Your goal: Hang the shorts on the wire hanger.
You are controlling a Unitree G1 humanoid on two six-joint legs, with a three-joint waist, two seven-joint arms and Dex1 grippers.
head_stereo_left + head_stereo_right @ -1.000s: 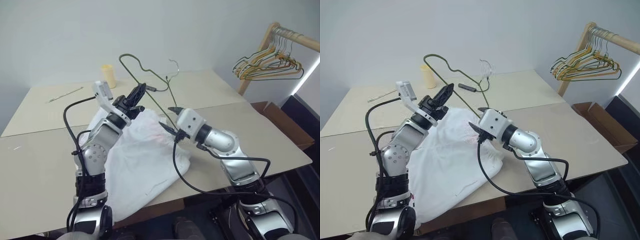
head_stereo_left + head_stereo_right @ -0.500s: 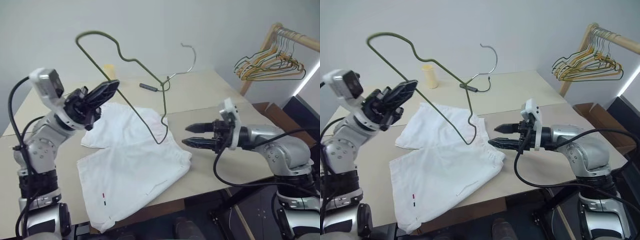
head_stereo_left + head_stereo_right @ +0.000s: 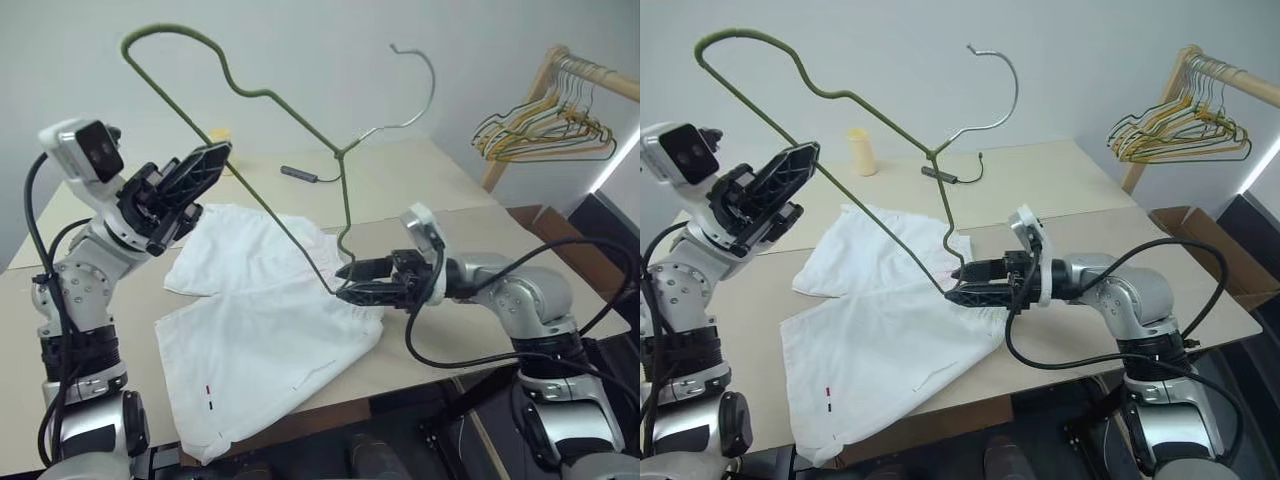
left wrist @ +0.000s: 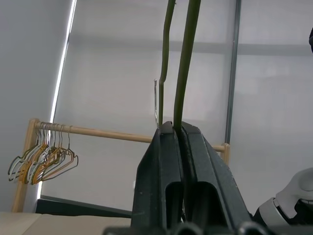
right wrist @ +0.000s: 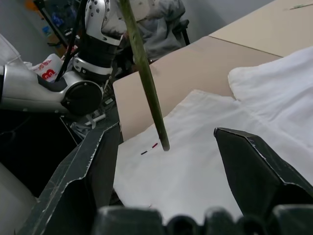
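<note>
The left gripper (image 3: pixel 212 158) pinches the hanger (image 3: pixel 290 100) wire between pressed-together fingers, holding it aloft. The shorts (image 3: pixel 265 330) lie flat on the table (image 3: pixel 80 330), at five o'clock from that gripper. At three o'clock of the shorts, the right gripper (image 3: pixel 352 283) is spread around the hanger's lower end; contact cannot be made out.

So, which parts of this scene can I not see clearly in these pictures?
- Head views: the shorts' waistband edge, behind the right gripper.
- Right wrist view: whether the wire hanger's tip touches the fabric.
- Left wrist view: the wire's pinched part, inside the left gripper.
- Head views: the small yellow object, too small to name.
</note>
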